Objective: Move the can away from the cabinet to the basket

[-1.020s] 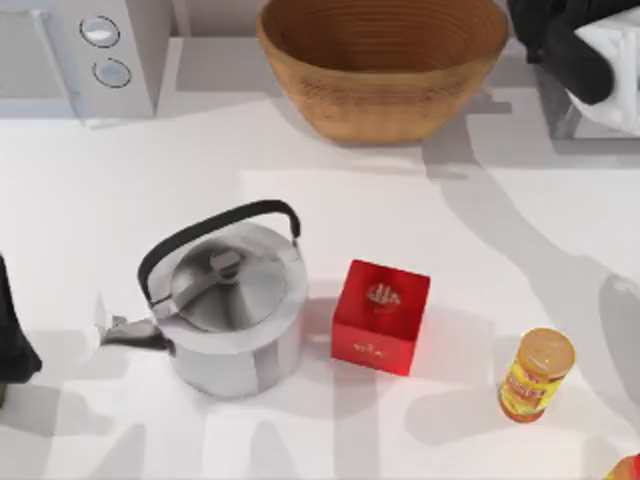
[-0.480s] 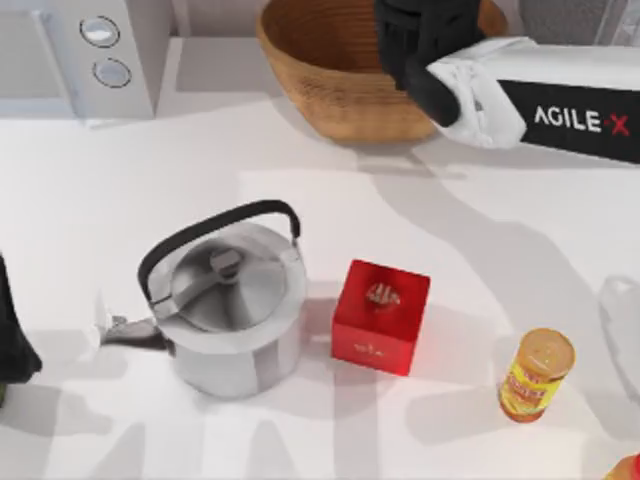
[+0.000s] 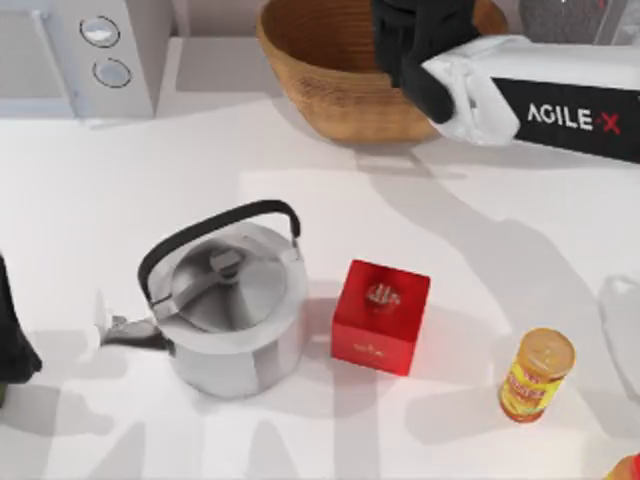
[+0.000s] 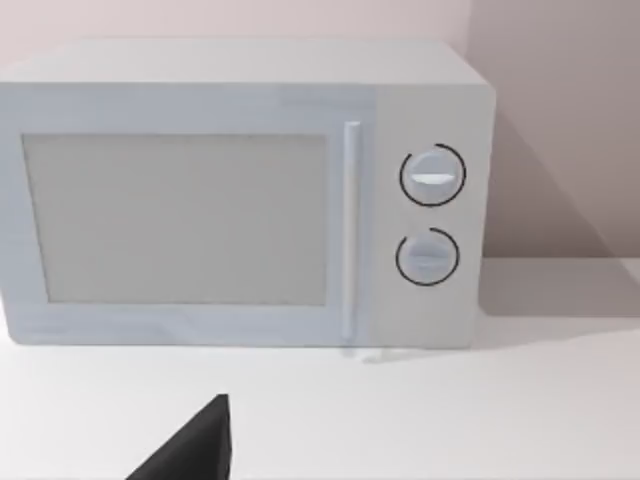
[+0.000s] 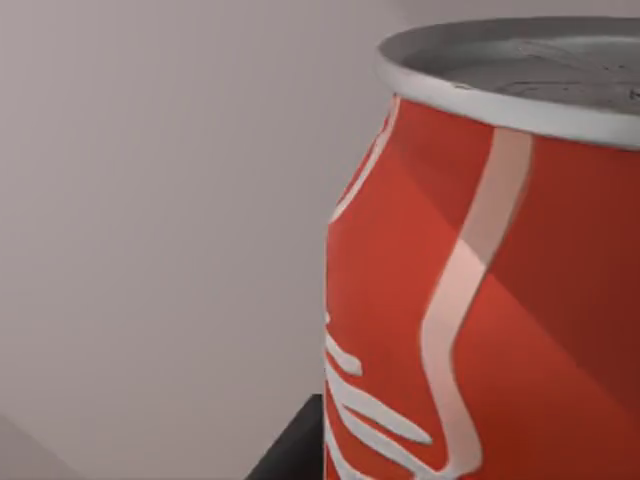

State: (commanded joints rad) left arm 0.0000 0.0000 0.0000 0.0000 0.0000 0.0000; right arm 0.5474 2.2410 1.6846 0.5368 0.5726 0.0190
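The red can (image 5: 470, 300) with white script sits close up in the right wrist view, upright against a dark finger (image 5: 292, 448). My right gripper (image 3: 412, 38) hangs over the right part of the tan woven basket (image 3: 330, 90) at the table's back, shut on the can. In the top view the can is hidden under the gripper. A strip of the grey cabinet (image 3: 560, 18) peeks out behind the right arm at the back right. My left gripper (image 3: 12, 335) stays parked at the left edge, and one dark fingertip (image 4: 195, 450) of it faces the microwave.
A white microwave (image 3: 100, 50) with two knobs stands at the back left. A steel kettle (image 3: 225, 305) with a black handle, a red box (image 3: 380, 315) and an orange-yellow can (image 3: 537, 375) stand along the front half of the table.
My right arm swung from the back right corner leftward to above the basket, then edged slightly further left. The left arm and the table objects stayed put.
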